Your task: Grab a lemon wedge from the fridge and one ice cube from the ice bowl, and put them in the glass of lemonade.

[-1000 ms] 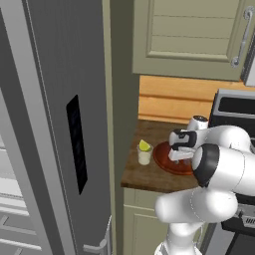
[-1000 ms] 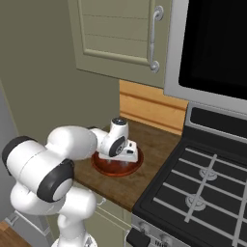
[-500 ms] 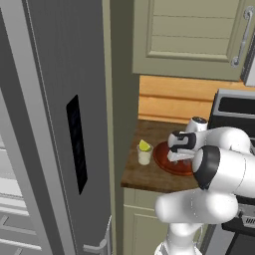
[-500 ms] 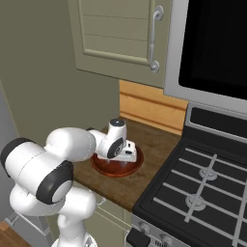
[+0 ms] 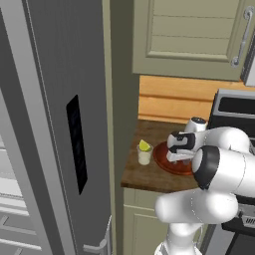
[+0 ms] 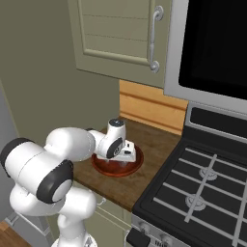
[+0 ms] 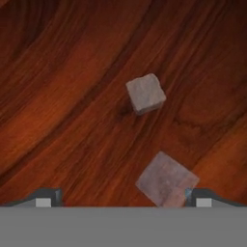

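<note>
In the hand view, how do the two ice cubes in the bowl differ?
The far cube looks smaller and sits mid-picture, well clear of the fingertips; the near cube looks larger and lies just beside the right fingertip. The far cube looks more solid grey, the near one paler. Both are greyish blocks resting on the bowl.

Rendered scene, even diffuse lighting, no glare. Base views moderately bright; fridge (image 5: 60, 124) face flat grey, wall beside it in shade. Soft shadow under arm on counter (image 6: 144, 178). Hand view darker, coarse, slightly blurred; ice cubes (image 7: 145, 93) with soft edges, small dark shadow at left.
</note>
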